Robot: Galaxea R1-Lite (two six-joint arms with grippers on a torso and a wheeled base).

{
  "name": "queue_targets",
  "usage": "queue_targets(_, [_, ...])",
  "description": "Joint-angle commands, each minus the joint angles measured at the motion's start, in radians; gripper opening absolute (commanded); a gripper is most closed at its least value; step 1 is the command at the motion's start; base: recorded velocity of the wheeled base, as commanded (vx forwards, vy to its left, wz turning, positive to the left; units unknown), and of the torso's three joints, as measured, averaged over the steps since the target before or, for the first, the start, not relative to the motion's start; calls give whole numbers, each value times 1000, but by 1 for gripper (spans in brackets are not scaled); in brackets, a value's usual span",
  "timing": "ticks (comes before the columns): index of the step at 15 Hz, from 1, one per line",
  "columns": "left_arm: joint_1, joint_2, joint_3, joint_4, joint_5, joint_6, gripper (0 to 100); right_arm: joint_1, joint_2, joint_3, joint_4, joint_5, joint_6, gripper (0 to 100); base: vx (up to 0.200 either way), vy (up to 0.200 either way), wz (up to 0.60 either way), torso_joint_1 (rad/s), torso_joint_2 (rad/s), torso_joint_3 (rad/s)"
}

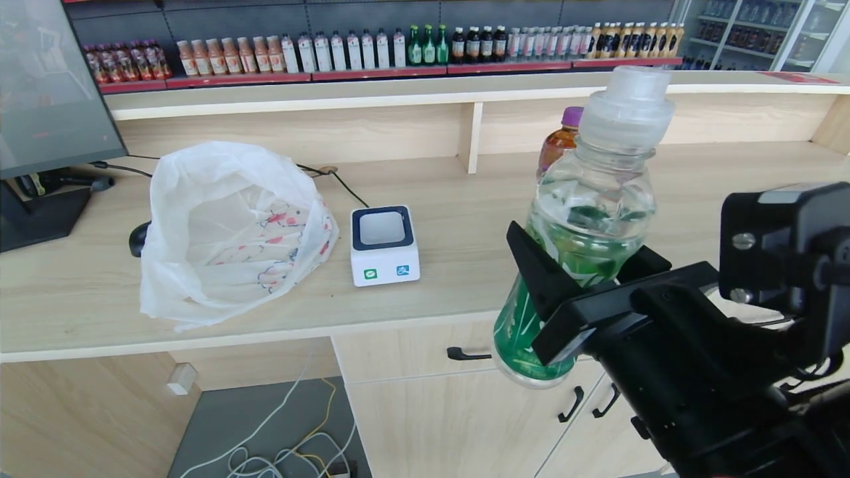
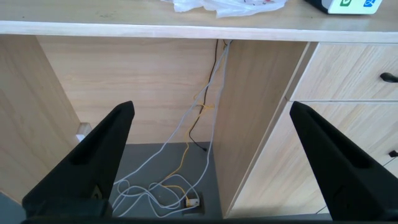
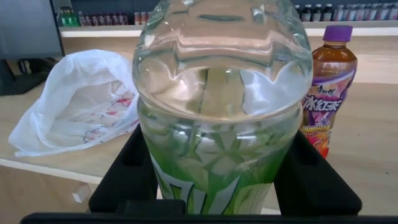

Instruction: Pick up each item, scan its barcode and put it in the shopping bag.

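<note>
The wooden counter (image 1: pixel 465 199) ran across in front of the right gripper (image 1: pixel 588 265), lying beyond it and lower. A white plastic shopping bag (image 1: pixel 229 232) with a red floral print sat on the counter well off to that gripper's left, its mouth open upward. The right gripper was clamped on a clear bottle (image 1: pixel 597 192), one black finger on each side of its middle, holding it in the air on the near side of the counter's front edge. The bottle's long axis stood close to upright but tilted, with the cap up and leaning toward the robot's right and the base down, leaning left. It had a translucent whitish cap, a see-through ribbed upper body with pale liquid inside, and a green label with white print wrapped round the lower half, where the fingers pressed. The left gripper (image 2: pixel 211 111) hung at about the level of the countertop with its jaws spread wide and nothing between them, facing the open recess where cables (image 2: pixel 180 180) lay on the floor. A small white scanner (image 1: pixel 384 244) with a dark-framed top window stood on the counter between the bag and the right gripper. An amber drink bottle (image 1: pixel 560 143) with a purple cap stood upright just beyond the held bottle.
</note>
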Motion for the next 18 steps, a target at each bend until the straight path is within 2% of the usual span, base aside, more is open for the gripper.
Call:
queue_targets(1, [0,0,0,0,1,0,100,25,-7,19,-1,0,-4,0,0,0,0,0,0,0])
queue_targets(3, [0,0,0,0,0,0,100,81,10,18,-1,3,-40,0,0,0,0,0,0,0])
queue_targets(8, [0,0,0,0,0,0,100,103,-15,8,-1,5,-154,0,0,0,0,0,0,0])
queue_targets(13, [0,0,0,0,1,0,100,249,-42,22,-1,9,-343,0,0,0,0,0,0,0])
queue_targets(14, [0,0,0,0,0,0,100,282,-35,33,-1,55,-404,0,0,0,0,0,0,0])
queue_targets(18, [0,0,0,0,0,0,100,285,-30,39,-1,203,-588,0,0,0,0,0,0,0])
